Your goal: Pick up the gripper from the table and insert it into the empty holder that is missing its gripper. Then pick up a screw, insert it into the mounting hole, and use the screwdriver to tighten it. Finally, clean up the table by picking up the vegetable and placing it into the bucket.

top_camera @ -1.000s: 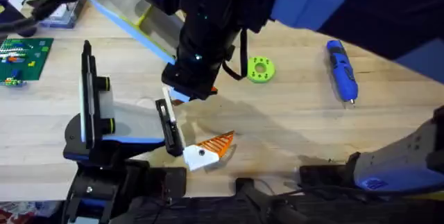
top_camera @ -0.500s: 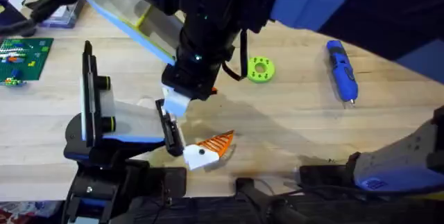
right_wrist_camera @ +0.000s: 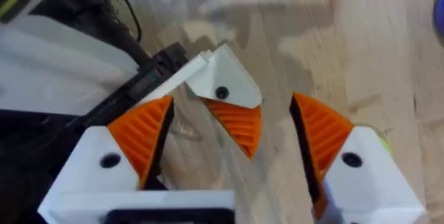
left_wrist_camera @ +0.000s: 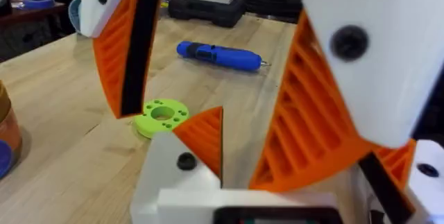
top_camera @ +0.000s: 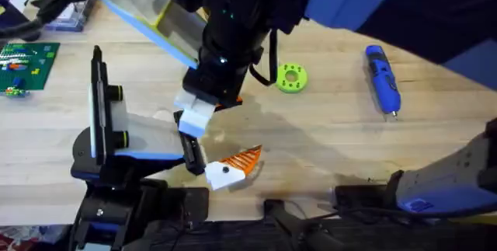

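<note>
Gripper (top_camera: pixel 233 165): orange ribbed triangular finger on a white block with one dark hole; part of the left gripper, held sideways above the tabletop (top_camera: pixel 326 142), lower centre of the overhead frame.
Right gripper (right_wrist_camera: pixel 232 148): white fingers, orange ribbed pads, jaws released, poised above it.
Left gripper (left_wrist_camera: pixel 229 85): same build, jaws parted, holding nothing.
Screwdriver (top_camera: pixel 383 78): blue, pen-shaped, silver tip; upper right, well apart.
Green ring (top_camera: pixel 292 78): round, perforated, upper centre.
Tabletop: pale wood, grained.
</note>
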Controlling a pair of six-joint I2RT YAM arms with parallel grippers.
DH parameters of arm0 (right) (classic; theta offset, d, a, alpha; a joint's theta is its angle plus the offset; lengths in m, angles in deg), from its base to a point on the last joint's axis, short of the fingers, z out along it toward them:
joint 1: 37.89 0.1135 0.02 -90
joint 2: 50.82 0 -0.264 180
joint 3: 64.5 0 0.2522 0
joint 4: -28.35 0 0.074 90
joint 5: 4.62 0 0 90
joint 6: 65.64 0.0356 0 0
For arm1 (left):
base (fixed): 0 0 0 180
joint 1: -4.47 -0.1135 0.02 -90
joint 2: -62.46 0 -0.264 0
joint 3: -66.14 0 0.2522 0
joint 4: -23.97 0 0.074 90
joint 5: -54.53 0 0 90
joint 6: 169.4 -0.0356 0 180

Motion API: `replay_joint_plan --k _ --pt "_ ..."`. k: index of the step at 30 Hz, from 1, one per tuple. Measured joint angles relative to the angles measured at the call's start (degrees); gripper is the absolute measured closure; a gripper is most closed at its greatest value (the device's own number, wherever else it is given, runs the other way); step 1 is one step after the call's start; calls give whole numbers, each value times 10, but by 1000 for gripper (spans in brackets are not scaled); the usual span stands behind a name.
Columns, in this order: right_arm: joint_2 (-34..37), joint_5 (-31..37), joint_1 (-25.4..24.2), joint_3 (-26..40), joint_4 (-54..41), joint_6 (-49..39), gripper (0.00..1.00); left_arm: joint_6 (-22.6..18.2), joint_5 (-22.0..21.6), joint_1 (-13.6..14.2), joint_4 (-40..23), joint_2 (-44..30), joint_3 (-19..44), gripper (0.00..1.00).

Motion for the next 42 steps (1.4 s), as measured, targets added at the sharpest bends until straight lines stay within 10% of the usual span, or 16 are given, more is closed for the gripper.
replay_joint_plan --k 28,42 --pt "-88 -6 -71 1 -59 -4 6 0 1 0 2 0 0 10" --pt "-188 -8 -82 -140 9 15 6 0 0 0 3 0 0 10"
